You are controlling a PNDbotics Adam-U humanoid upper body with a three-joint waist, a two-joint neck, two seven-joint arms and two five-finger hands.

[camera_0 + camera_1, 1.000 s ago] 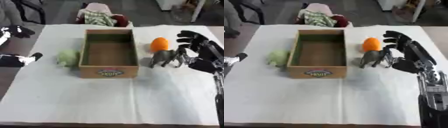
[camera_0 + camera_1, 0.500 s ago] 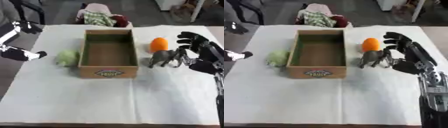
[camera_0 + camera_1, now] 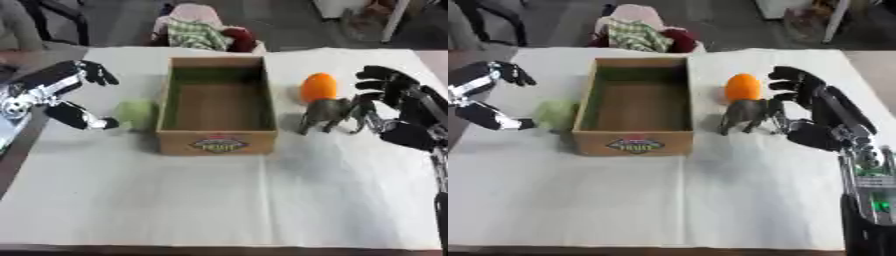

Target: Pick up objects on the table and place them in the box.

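Observation:
An open cardboard box (image 3: 217,142) with a fruit label stands in the middle of the white-covered table (image 3: 219,205), and nothing shows inside it. A pale green round object (image 3: 136,112) lies against its left wall. My left hand (image 3: 54,89) is open just left of that object, thumb and fingers spread toward it without touching. Right of the box stand a grey toy elephant (image 3: 326,114) and an orange round object (image 3: 318,87) behind it. My right hand (image 3: 822,116) is open right beside the elephant, its fingers curved toward the elephant's head.
A chair holding a heap of plaid and red cloth (image 3: 204,31) stands beyond the table's far edge. The front half of the white cloth is bare. Dark floor and furniture legs lie behind the table.
My left hand has come in from the left edge and moved right toward the green object. My right hand and the elephant have barely moved.

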